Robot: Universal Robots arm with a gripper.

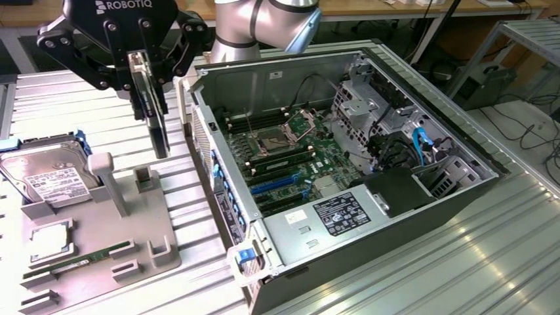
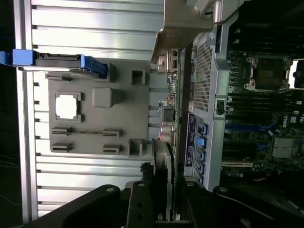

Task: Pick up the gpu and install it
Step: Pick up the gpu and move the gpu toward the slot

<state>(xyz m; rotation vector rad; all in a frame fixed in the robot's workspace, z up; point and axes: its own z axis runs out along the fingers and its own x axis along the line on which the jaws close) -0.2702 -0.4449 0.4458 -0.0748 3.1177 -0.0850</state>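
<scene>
Ribbed aluminium slats make up the table point(image 1: 455, 262), bright and glossy where the light catches them. Nearest me, at the exterior view's left, sits a matte grey moulded tray point(image 1: 131, 220) with blocky posts and shallow pockets. One pocket holds a narrow green RAM stick point(image 1: 83, 257) standing on its long edge, another a square silver processor chip point(image 1: 48, 243), and a slot at its far end props up a boxy silver hard drive point(image 1: 44, 174) with a white label and blue side rails. Beside the tray lies the open computer case point(image 1: 368, 262), dark sheet metal outside and bare grey steel within. Inside it are a silver power supply point(image 1: 337, 216) with a black sticker, a green motherboard point(image 1: 289, 154) with blue and black slots, and a square processor socket point(image 1: 275, 138). Farther back, above the gap between tray and case, hangs the black gripper point(image 1: 144, 79), its fingers clamped on the gpu point(image 1: 159, 134). The thin dark card is held upright and edge-on, clear of the tray, close to the case's perforated wall. Behind it rises the arm's smooth grey-and-silver joint point(image 1: 254, 23).
</scene>
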